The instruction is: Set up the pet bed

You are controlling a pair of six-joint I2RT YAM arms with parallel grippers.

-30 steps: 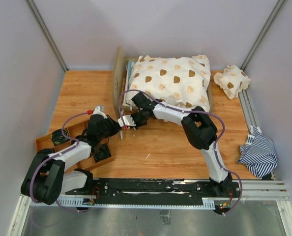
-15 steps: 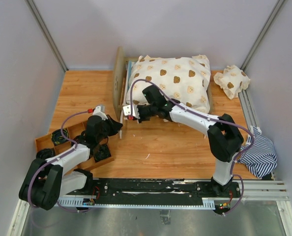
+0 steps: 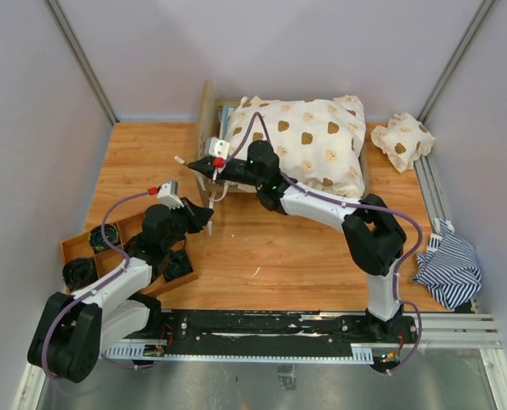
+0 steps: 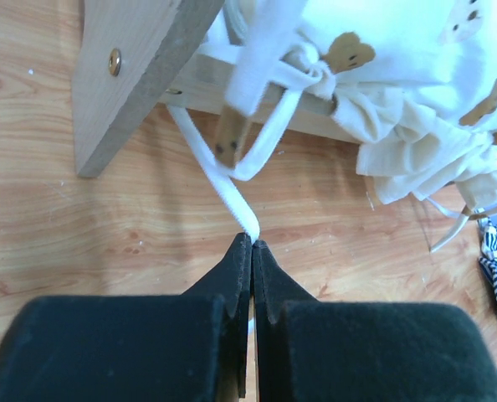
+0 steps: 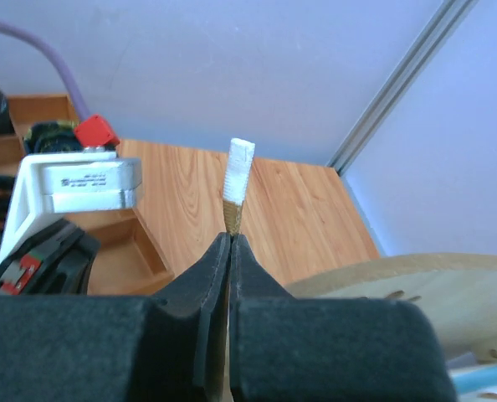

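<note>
1. The left arm (image 3: 121,272) reaches forward and rightward from its base, its elbow bent low over the table (image 3: 288,252).
2. Its end effector (image 4: 250,243) points to the right, close above the table, jaws pressed together on the end of a thin white ribbed fabric tie (image 4: 230,194).
3. The right arm (image 3: 322,203) goes up from its base, folds at the elbow and stretches far left.
4. Its end effector (image 5: 232,237) is held higher, jaws pinched on a narrow white-tipped tan strip (image 5: 239,167).
5. The two end effectors sit near each other, apart, the right one farther from the bases.
</note>
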